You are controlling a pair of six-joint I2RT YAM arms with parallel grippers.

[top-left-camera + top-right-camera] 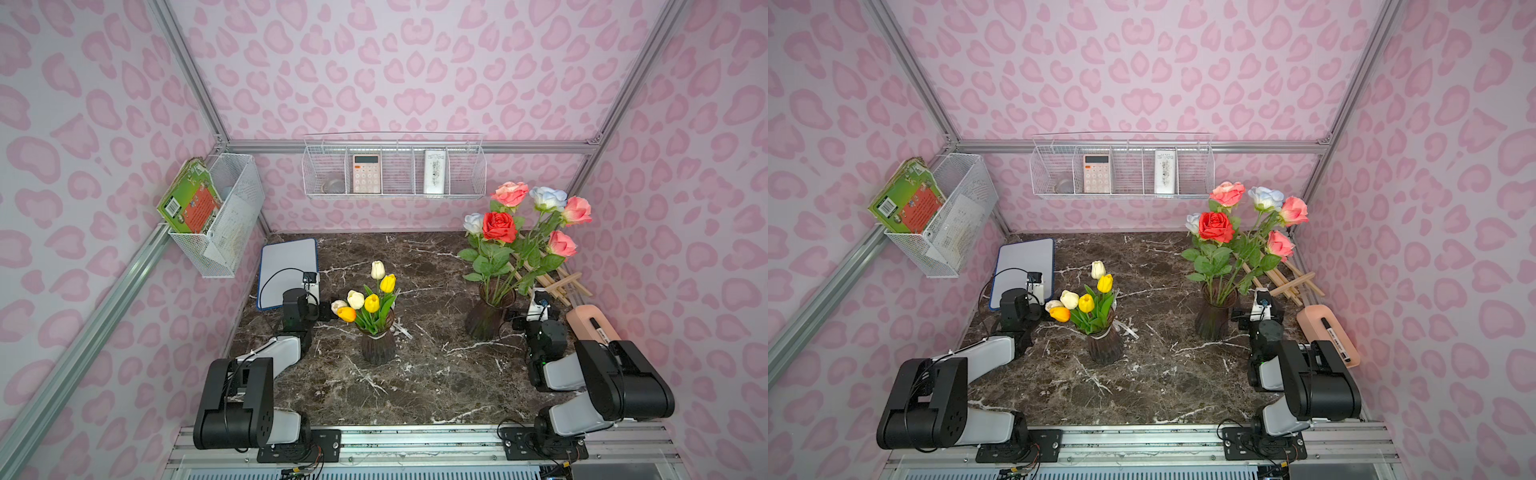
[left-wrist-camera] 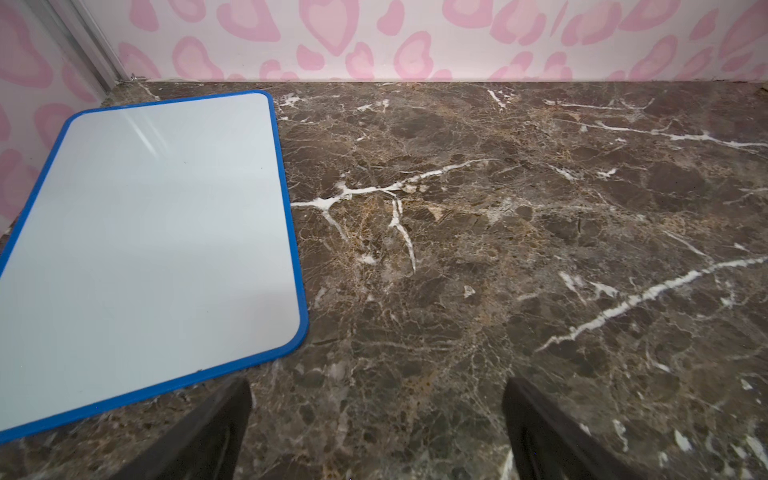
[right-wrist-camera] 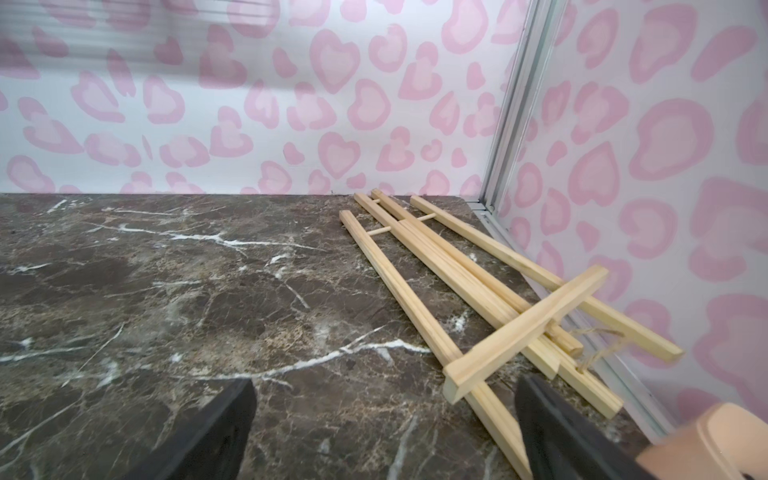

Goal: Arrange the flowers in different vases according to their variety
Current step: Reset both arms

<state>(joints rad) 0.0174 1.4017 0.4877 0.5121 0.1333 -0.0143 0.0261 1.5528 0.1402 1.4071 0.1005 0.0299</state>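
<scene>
Left gripper [image 2: 377, 384] spread, whiteboard [image 2: 145, 232] edge beside, open marble [image 2: 498, 249]

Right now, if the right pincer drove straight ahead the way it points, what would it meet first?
Most likely the pink-patterned back wall: the crossbar of the wooden easel lying flat on the table sits just ahead of the open right pincer, off-centre. The pincer is well above the table and nearly level, so it should pass over it.
</scene>
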